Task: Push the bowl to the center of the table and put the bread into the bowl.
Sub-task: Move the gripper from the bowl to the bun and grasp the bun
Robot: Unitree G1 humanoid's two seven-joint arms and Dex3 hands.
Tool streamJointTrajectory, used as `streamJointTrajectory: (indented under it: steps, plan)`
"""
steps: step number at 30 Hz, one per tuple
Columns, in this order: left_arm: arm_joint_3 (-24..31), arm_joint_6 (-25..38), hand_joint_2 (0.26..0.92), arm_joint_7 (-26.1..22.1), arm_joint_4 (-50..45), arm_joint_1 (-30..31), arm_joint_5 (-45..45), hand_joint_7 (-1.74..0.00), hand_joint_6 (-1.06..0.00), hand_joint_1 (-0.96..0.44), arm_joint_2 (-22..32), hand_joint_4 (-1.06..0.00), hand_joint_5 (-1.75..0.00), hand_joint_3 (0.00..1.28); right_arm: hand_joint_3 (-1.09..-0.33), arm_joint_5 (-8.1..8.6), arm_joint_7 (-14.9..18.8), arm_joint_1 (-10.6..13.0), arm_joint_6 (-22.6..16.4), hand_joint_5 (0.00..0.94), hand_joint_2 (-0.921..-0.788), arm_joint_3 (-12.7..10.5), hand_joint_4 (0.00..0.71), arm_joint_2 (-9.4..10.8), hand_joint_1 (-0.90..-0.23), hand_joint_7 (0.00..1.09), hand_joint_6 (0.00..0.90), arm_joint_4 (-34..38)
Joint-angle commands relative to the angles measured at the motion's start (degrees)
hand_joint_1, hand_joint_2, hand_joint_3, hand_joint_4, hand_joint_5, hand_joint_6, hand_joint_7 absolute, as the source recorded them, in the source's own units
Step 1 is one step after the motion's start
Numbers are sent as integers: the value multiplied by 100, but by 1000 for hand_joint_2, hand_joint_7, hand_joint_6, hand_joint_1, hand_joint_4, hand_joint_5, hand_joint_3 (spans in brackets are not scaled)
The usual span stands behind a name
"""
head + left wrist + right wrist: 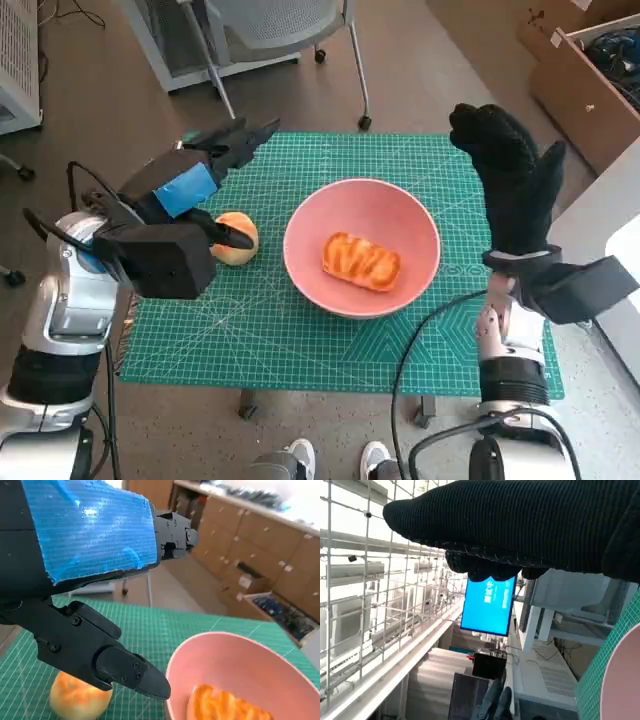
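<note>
A pink bowl (410,225) stands near the middle of the green mat (300,340), and an orange-glazed bread (361,260) lies inside it. The left wrist view shows the bowl (260,665) with the bread (225,707) too. A round bun (236,239) sits on the mat just left of the bowl, also seen as the bun (75,700) under my left hand's fingers. My left hand (200,180) hovers above the bun, fingers apart, holding nothing. My gloved right hand (510,175) is raised upright to the right of the bowl, empty.
An office chair (280,30) and a white cabinet (20,60) stand beyond the table's far edge. Wooden cabinets (590,80) and a box of cables lie at the far right. A person's shoes (335,460) show at the near edge. A cable (410,360) hangs by my right arm.
</note>
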Motion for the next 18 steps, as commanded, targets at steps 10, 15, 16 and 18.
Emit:
streamJointTrajectory:
  steps: [10,15,16,18]
  plan:
    - [-485,854,727,-722,384,-131,289,-47,-50,-323,228,1,1,4,-762,37,133,51,-28,0,-921,-53,216,-59,-601,389,66,144]
    - [-670,946,730,-767,698,-229,443,-41,-49,-319,196,1,1,5,-763,17,94,79,-37,0,-921,-51,215,-47,-603,387,67,93]
    - [-719,955,730,-720,851,-254,489,-40,-49,-319,161,1,1,5,-763,18,98,83,-41,0,-921,-52,215,-51,-604,386,67,91]
    - [-780,962,731,-660,1052,-290,549,-38,-48,-310,114,1,1,5,-763,18,103,88,-46,0,-921,-54,215,-56,-607,385,67,89]
